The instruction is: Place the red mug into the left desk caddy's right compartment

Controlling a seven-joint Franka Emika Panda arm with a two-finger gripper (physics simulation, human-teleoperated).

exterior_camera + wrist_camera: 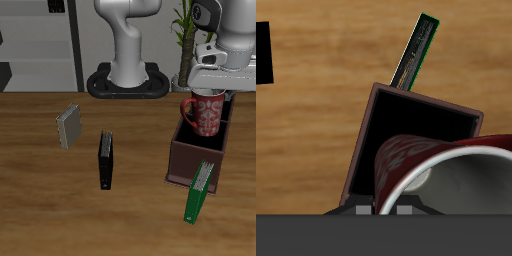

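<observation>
My gripper [210, 90] is shut on the rim of the red mug [205, 113]. The mug hangs upright just above the near end of the left desk caddy [190, 166], a dark reddish-brown box. In the wrist view the red mug [406, 165] fills the near field with its white inside showing. The caddy's wall [359, 145] and dark interior lie right beneath it. The mug's base appears level with or slightly above the caddy's rim. I cannot make out the inner divider in either view.
A green book [200, 190] leans against the caddy's front end and shows again as the green book [414, 55] in the wrist view. A black book [105, 160] and a grey book [69, 127] lie on the wooden table, well away from the caddy.
</observation>
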